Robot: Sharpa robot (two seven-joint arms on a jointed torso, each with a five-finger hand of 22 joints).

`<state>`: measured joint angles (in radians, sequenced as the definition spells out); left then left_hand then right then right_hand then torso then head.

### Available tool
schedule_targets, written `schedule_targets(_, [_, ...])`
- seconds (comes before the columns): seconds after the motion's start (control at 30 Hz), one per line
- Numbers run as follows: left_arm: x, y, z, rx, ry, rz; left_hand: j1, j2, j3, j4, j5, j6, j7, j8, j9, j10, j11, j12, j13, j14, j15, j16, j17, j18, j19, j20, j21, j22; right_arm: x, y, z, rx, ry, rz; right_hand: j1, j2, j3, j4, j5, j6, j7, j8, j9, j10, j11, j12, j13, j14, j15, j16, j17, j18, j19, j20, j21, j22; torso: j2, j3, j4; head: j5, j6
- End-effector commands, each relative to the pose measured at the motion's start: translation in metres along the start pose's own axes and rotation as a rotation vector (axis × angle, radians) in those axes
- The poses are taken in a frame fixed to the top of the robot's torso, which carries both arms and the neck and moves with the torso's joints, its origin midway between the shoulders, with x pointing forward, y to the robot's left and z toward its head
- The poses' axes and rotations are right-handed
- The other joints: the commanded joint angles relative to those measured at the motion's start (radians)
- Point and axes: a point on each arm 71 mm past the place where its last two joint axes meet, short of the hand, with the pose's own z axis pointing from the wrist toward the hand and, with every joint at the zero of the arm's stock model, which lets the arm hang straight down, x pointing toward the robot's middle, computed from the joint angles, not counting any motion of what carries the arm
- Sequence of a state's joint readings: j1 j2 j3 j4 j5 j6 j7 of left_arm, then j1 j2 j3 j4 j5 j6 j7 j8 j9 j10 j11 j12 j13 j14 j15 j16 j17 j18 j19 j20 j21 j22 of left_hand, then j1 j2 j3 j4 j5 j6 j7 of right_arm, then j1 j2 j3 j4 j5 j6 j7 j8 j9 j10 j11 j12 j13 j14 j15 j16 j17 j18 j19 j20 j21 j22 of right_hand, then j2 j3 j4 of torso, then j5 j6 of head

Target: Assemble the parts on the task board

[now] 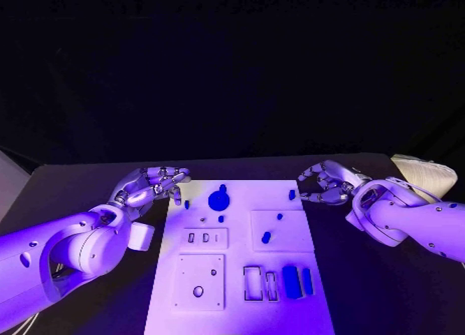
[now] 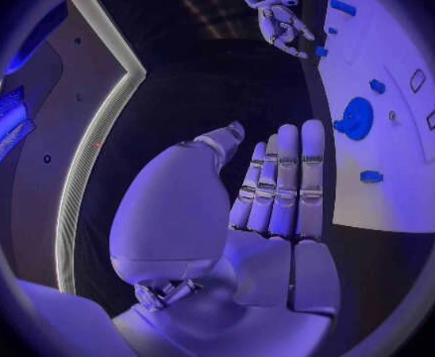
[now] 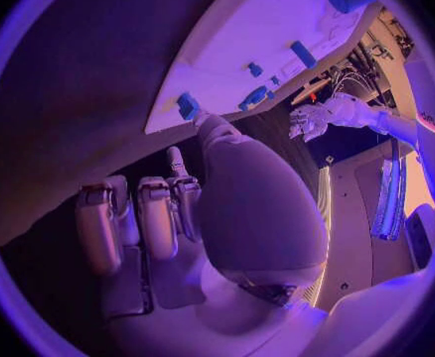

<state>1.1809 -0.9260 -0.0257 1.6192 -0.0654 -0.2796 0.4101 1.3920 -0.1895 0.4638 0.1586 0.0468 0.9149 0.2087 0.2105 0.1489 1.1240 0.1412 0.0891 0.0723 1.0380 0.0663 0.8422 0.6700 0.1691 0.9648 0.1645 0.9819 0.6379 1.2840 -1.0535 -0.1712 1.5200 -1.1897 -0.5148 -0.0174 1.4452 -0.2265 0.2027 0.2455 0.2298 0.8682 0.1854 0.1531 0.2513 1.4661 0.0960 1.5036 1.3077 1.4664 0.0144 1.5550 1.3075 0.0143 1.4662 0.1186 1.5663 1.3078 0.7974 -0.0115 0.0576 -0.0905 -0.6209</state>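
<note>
Black table (image 1: 91,181) w/ white task board (image 1: 243,258) laid lengthwise at centre, prob. so both arms can reach it; left hand (image 1: 152,183) seen just off board's far-left corner, fingers straight and side by side, nothing held; right hand (image 1: 328,183) seen at far-right corner, fingers loosely curled, nothing held, thumb close to a small blue part (image 1: 291,195), judged a pre-grasp pose; round blue part (image 1: 219,200) lies at far centre; two blue bars (image 1: 298,281) stand at near right beside empty outlined slots (image 1: 260,283), likely awaiting insertion; no labels or writing readable on board.
</note>
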Motion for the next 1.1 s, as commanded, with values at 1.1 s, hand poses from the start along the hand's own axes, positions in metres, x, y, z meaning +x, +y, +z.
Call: schedule_targets(1.1, [0.001,-0.001,0.000,0.008,0.017,-0.006,-0.011,0.002,0.009,-0.001,0.003,-0.009,0.000,-0.005,0.001,-0.005,-0.001,0.002,-0.001,-0.008,0.001,0.005,-0.002,0.015,-0.008,-0.002,0.004,0.002,0.033,0.002,0.008,0.015,0.026,0.019,0.052,0.037,0.024,0.005,0.006,0.054,-0.013,0.027,0.005,0.042,-0.007,0.013,0.203,0.094,0.001,0.003,0.222,-0.014,0.105,0.002,0.005,0.263,0.005,0.0042,0.0036,0.002,-0.006])
